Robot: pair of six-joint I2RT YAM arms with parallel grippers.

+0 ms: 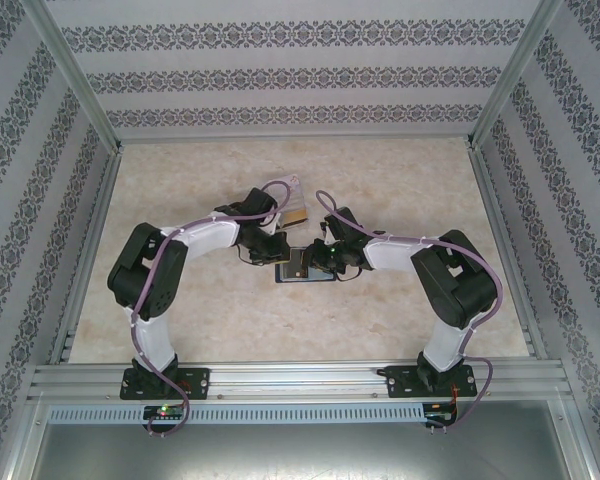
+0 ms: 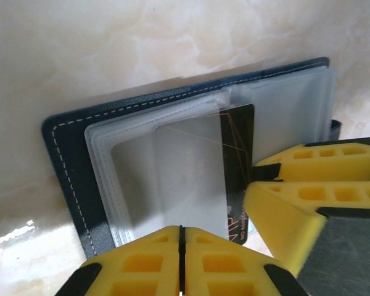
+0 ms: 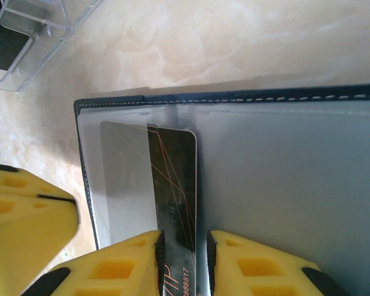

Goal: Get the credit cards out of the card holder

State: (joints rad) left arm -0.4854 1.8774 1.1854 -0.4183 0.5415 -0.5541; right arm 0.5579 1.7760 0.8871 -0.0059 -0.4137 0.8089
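The dark navy card holder [image 1: 302, 278] lies open on the marble table between my two grippers. Its stitched cover [image 2: 68, 166] carries clear sleeves fanned out. A black credit card [image 3: 172, 185] with thin orange lines sticks partway out of a frosted sleeve. My right gripper [image 3: 184, 240] stands slightly open, one fingertip on either side of the card's bare strip. My left gripper [image 2: 181, 229] is shut, its tips at the near edge of a clear sleeve [image 2: 191, 172]; I cannot tell whether it pinches the sleeve. The black card [image 2: 237, 160] and the right gripper [image 2: 251, 182] are also in the left wrist view.
A clear plastic box [image 3: 31, 31] [image 1: 293, 205] stands just beyond the holder, near the left arm's wrist. One of the left gripper's yellow fingers [image 3: 24, 209] sits close beside the holder's left edge. Metal rails and patterned walls [image 1: 540, 180] enclose the table.
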